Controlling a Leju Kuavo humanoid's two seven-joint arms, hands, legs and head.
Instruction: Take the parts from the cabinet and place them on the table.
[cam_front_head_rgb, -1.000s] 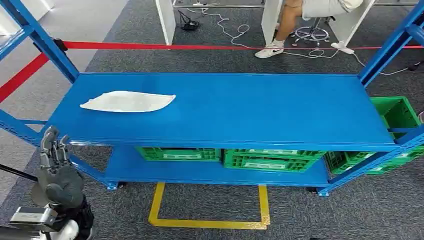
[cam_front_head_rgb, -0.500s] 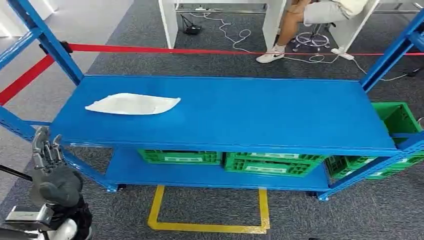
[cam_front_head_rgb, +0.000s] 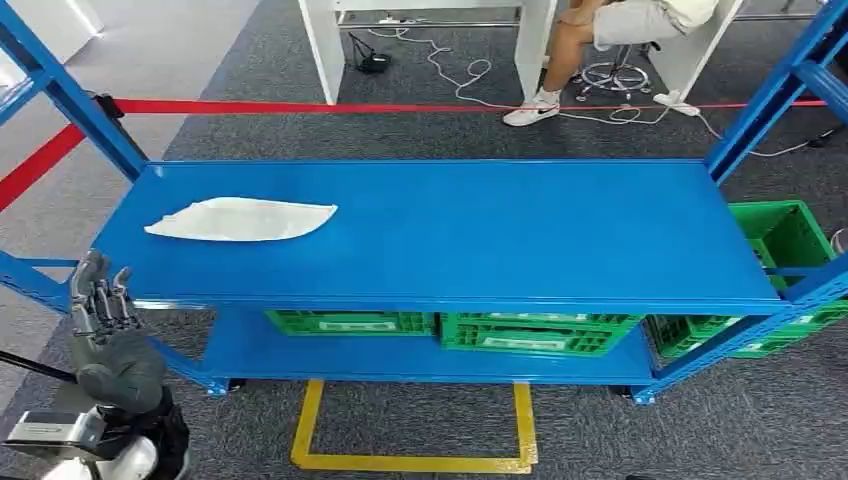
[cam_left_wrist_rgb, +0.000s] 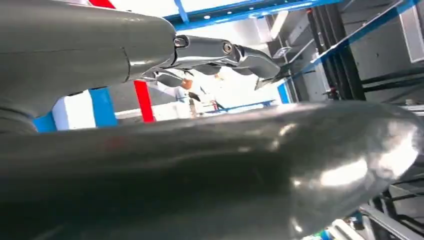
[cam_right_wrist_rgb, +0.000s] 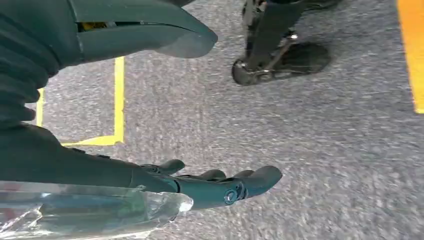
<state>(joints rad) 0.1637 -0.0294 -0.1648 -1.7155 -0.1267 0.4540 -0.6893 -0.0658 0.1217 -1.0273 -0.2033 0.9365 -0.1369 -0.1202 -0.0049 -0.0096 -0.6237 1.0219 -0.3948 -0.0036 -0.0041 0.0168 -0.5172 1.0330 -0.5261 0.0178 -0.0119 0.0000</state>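
Note:
A flat white bagged part (cam_front_head_rgb: 240, 219) lies on the left of the blue cabinet's top shelf (cam_front_head_rgb: 480, 240). My left hand (cam_front_head_rgb: 105, 320) is raised below the shelf's front left corner, short of the part, fingers upright and apart, holding nothing. In the left wrist view the left hand (cam_left_wrist_rgb: 200, 52) has its fingers stretched out above the thick thumb. My right hand (cam_right_wrist_rgb: 100, 170) hangs over the grey carpet, thumb and fingers (cam_right_wrist_rgb: 220, 187) apart with nothing between them. A clear plastic piece (cam_right_wrist_rgb: 75, 215) sits by its wrist.
Green crates (cam_front_head_rgb: 440, 328) fill the lower shelf, and another green crate (cam_front_head_rgb: 785, 235) stands beyond the right post. Red tape (cam_front_head_rgb: 400, 106) runs behind the cabinet. A person (cam_front_head_rgb: 600, 40) sits at a white desk at the back. Yellow floor marking (cam_front_head_rgb: 410, 460) lies in front.
The camera has shifted a little, so the whole scene has slid. My left hand stays raised by the front left corner, about as high as a second ago.

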